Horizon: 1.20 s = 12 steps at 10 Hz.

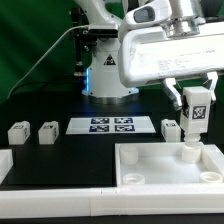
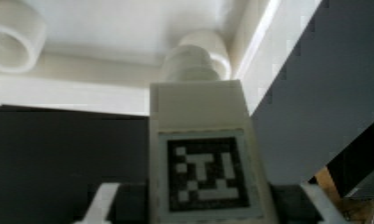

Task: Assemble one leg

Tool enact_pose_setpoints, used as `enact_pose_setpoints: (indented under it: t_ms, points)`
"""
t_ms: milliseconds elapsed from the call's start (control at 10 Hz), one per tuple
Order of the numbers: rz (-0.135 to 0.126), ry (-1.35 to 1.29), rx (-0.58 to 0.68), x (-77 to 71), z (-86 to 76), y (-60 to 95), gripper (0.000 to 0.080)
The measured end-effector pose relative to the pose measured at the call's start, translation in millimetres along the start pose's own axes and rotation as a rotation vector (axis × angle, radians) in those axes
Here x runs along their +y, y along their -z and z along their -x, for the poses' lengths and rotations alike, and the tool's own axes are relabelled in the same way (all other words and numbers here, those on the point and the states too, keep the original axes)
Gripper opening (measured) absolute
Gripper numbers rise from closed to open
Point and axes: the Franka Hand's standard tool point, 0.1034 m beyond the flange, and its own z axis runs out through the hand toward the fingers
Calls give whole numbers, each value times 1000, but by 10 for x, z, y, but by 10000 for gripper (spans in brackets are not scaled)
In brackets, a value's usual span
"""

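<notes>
**Leg insertion.** The fingers (image 1: 178,93) pinch the leg (image 1: 197,112) upright, tag facing out. Its lower end is still in the air above the tray (image 1: 135,170), on the exterior view's right; it is not yet seated. To do the step well, hold the leg vertical and centred on the socket, press straight down, and release only once it stands firm. Three spare legs (image 1: 47,131) rest on the desk (image 1: 60,150) near the marker board (image 1: 110,125).
</notes>
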Motion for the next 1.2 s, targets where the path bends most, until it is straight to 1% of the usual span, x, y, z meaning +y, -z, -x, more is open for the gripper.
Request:
enact_pose_setpoints:
  t_ms: [100, 300, 500, 600, 700, 800, 1000, 1200]
  points:
    - [-4, -5, 0, -19, -7, -57, 297]
    - [-17, -8, -6, -158, 61, -162, 297]
    - [-18, -20, -1, -154, 11, -228, 297]
    - [-19, -20, -3, -151, 16, -262, 297]
    - [-16, -13, -3, -113, 9, -279, 297]
    - [-15, -12, -5, -97, 17, -309, 297]
    - [-21, -13, -17, -119, 73, -396, 297]
    - [-19, -14, -6, -101, 65, -426, 297]
